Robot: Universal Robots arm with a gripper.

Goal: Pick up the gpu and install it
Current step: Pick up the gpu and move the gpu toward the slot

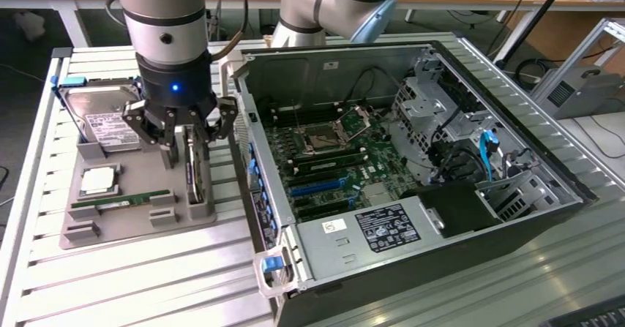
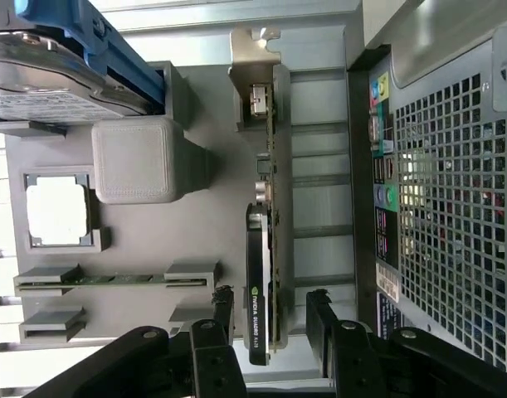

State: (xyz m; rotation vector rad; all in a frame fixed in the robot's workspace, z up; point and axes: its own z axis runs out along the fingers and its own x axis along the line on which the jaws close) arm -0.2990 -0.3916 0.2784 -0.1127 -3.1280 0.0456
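On the grey tray [image 1: 127, 232] at the exterior view's left, just beside the open computer case [image 1: 410, 276]: the gpu [image 1: 196, 170], not yet lifted. Stands on its long edge in a holder slot, silver bracket [image 2: 253, 50] at the end far from the wrist camera, black cooler [image 2: 255, 290] turned toward the rest of the tray and away from the case.

Straddled by the gripper [image 2: 271, 298], low over the card with jaws part open. One of the fingers [image 2: 222, 303] on the cooler side, the other on the board side; both near the card, apparently apart from it. Grips nothing.

Elsewhere on the tray: hard drive [image 1: 102, 122], processor [image 1: 99, 181], RAM stick [image 1: 122, 199], none touched by the gripper.

Inside the case: motherboard [image 1: 332, 151] exposed, blue expansion slot [image 1: 317, 188] seemingly vacant, no card seated.

By the look of things, early in the task. Done: lining up over the gpu. Not done: closing on it, raising it out of the holder, carrying it across to the case, seating it in a slot.
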